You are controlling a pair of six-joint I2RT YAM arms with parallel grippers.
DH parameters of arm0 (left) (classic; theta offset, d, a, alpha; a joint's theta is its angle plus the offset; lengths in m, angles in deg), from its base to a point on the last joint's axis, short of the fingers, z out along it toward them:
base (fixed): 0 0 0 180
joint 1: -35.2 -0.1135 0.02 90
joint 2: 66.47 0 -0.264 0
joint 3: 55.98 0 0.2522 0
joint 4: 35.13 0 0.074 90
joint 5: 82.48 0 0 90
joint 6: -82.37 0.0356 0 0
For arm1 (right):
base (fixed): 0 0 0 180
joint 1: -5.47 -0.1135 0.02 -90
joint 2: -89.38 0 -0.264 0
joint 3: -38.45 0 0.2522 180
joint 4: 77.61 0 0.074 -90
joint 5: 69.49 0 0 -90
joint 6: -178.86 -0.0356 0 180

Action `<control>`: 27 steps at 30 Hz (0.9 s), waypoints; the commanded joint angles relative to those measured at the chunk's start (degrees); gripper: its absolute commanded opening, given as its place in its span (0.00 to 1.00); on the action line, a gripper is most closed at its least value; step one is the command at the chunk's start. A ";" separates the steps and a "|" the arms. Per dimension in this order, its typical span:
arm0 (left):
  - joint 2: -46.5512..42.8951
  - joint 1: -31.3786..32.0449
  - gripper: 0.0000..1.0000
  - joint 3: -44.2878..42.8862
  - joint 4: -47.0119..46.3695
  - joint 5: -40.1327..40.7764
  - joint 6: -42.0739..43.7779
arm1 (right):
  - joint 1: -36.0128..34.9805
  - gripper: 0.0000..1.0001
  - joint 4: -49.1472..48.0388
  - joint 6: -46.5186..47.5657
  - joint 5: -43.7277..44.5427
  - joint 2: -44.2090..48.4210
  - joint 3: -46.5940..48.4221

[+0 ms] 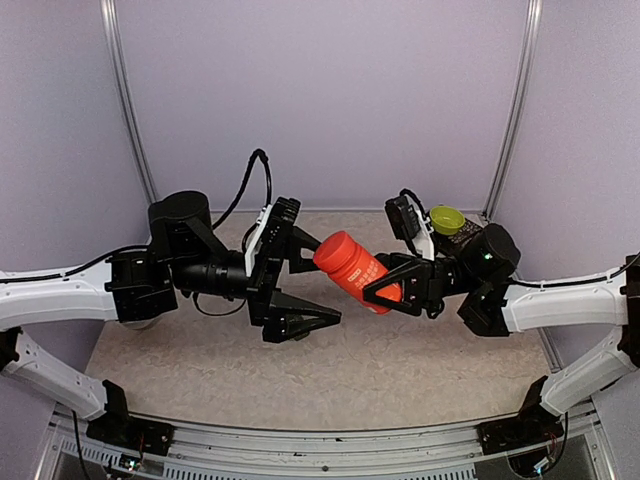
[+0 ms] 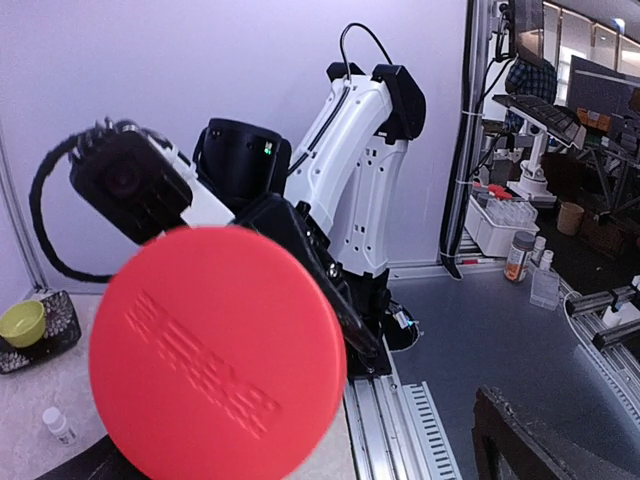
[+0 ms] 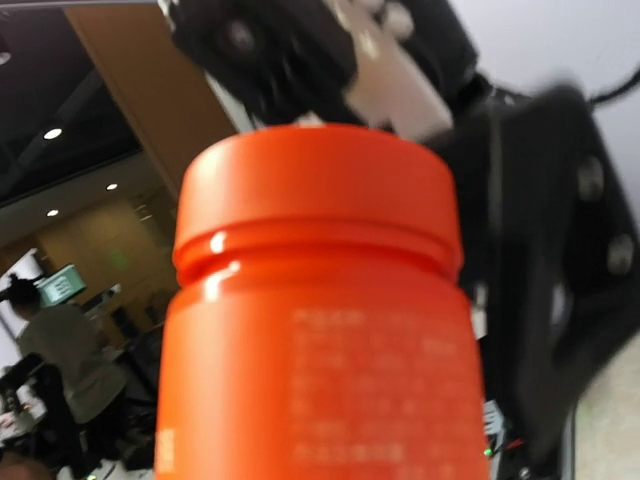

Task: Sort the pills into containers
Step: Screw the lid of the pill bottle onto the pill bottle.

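Here, the right pincer [image 1: 380, 283] holds an orange bottle [image 1: 350, 262] in the air over the middle of the surface [image 1: 400, 370], fingers closed on its body. The bottle's cap [image 2: 215, 350] points left. The left pincer [image 1: 322, 290] stands wide, a finger on either side of the cap. A green bowl [image 1: 447, 218] sits far right.

Bottle [image 1: 348, 265] between left fingers [image 1: 300, 322], right fingers [image 1: 388, 275]; bowl [image 1: 446, 218] behind, right.
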State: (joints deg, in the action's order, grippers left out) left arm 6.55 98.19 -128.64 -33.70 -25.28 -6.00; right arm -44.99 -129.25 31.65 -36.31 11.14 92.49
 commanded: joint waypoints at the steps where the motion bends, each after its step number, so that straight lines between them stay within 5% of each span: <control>1: -2.39 -0.35 0.99 2.85 -0.23 3.15 -5.05 | 0.29 0.00 5.78 6.49 4.18 2.68 2.86; 13: -6.78 0.54 0.99 5.74 -4.35 21.99 -20.77 | 0.29 0.00 41.30 41.01 21.33 12.71 7.24; 27: -2.37 1.29 0.99 -3.03 -0.41 27.49 -26.44 | -0.29 0.00 44.80 46.86 28.96 13.12 6.53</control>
State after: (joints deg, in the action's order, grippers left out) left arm 2.18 98.75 -129.23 -34.88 1.78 -31.27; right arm -44.99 -84.14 76.96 -8.70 24.04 98.21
